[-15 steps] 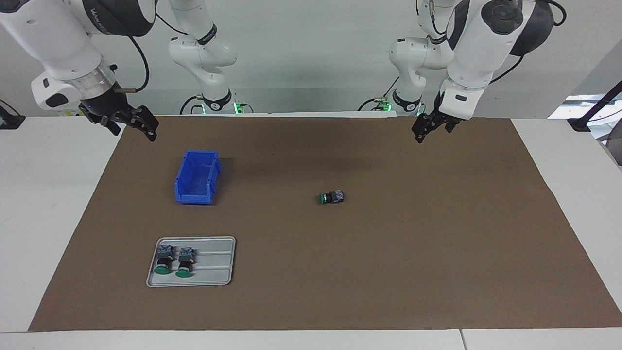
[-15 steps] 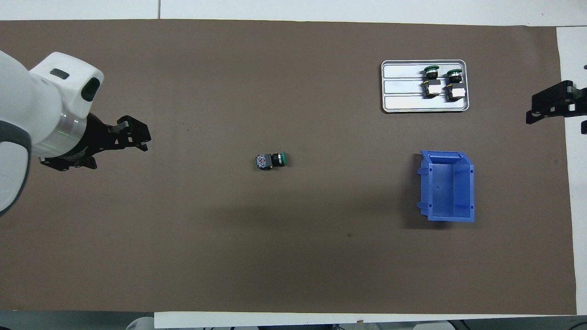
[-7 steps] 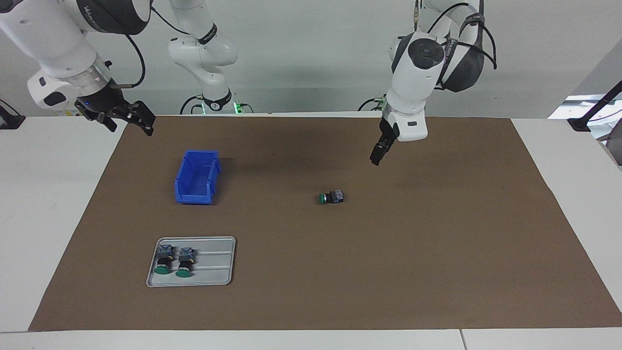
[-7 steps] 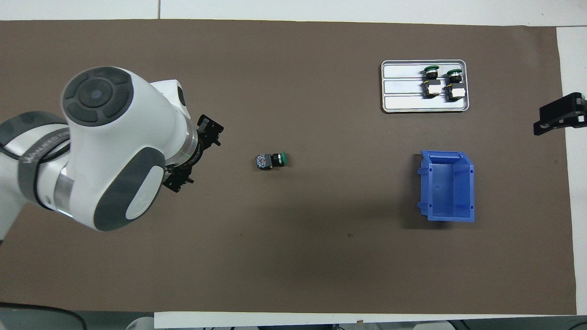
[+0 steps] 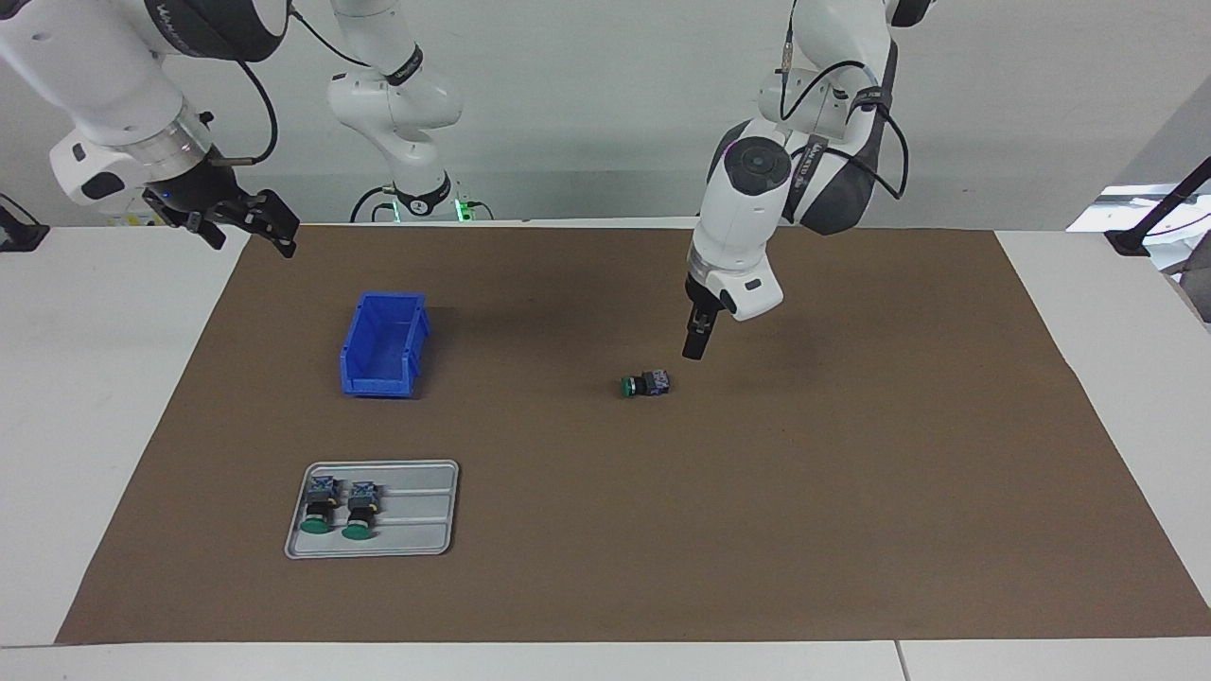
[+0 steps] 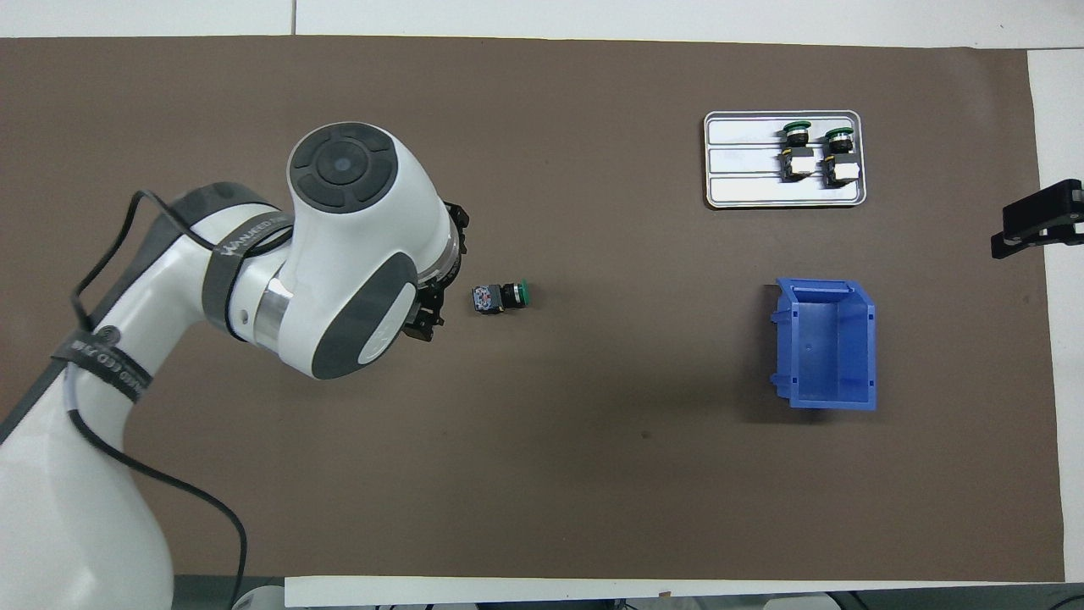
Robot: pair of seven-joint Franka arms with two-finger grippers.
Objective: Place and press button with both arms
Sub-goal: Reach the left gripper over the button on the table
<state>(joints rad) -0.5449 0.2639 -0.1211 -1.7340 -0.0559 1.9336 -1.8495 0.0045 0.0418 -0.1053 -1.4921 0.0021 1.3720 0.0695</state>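
A pale grey wall (image 5: 587,95) is seen at the robots' end, where the black right gripper (image 5: 268,225), fingers spread apart, is held over the edge of the brown paper sheet (image 5: 757,530) covering the white table (image 5: 85,378). Mid-sheet, the green-capped black push-button (image 5: 646,384) lies on its side, with the black left gripper (image 5: 694,344) poised just above and beside it; its fingers are apart. The blue plastic bin (image 5: 383,344) and, farther from the robots, the grey metal tray (image 5: 416,530) holding two like buttons (image 5: 336,506) are set toward the right arm's end.

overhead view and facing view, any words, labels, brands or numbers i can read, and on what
White left arm, dark band by its wrist: lettering, too blurred to read.
White right arm, dark upper section: lettering, cut off and too blurred to read.
Loose green-capped button, two buttons in the grey tray, blue bin: no text visible.
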